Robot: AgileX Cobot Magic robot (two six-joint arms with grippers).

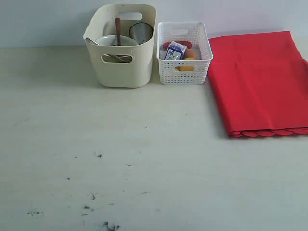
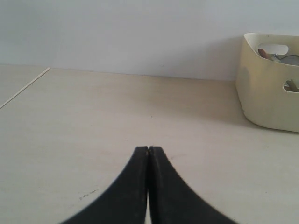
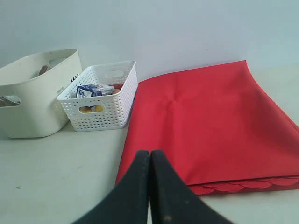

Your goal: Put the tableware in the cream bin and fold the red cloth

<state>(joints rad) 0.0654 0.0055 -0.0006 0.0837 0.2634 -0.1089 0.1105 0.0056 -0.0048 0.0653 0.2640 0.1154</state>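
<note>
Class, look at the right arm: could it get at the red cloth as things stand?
Probably yes. The red cloth lies bare just ahead of the right gripper, nothing between them; its shut jaws must open first.

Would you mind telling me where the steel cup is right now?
In the exterior view the steel cup sits inside the cream bin, in its rear right corner, beside the white bowl and dark spoon.

bin [image 1: 122,72] left of basket [image 1: 185,72], cloth [image 1: 260,82] right
</note>
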